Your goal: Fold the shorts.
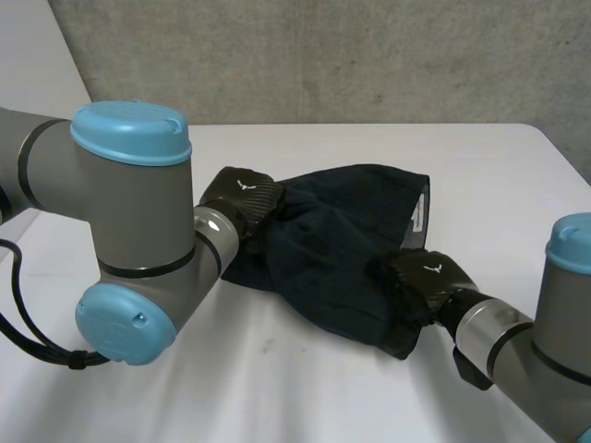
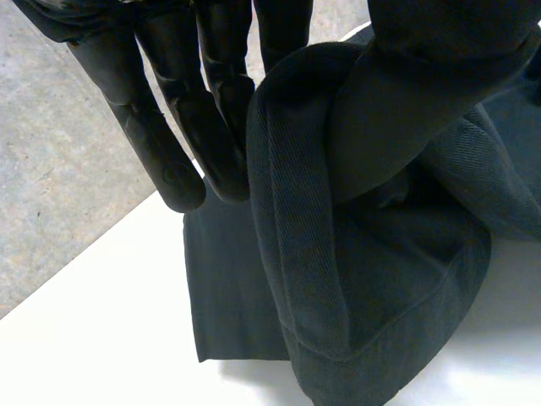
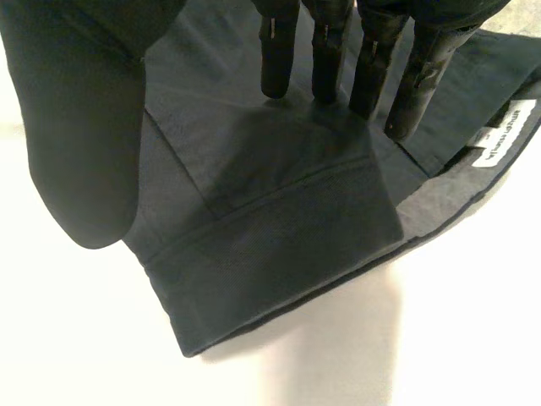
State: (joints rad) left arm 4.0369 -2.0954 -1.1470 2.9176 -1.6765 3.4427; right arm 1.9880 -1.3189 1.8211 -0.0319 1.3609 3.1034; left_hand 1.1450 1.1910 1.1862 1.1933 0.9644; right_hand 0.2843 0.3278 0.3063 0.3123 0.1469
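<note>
Pinching a raised hem of the dark shorts [image 1: 342, 245] between thumb and fingers, your left robot hand [image 1: 242, 198], your right robot hand [image 1: 427, 281] resting straight-fingered on their near corner, shorts bunched on the table [image 1: 277, 388]

We are seeing dark shorts [image 1: 337, 240] lying crumpled near the middle of the white table [image 1: 305, 388], with a white label [image 1: 416, 217] showing at their far right edge. The left hand [image 1: 242, 196] is sitting against their left end, touching the cloth. The right hand [image 1: 427, 281] is sitting at their near right corner, with cloth lying flat under it. Both arms are reaching in from the left and right sides.
</note>
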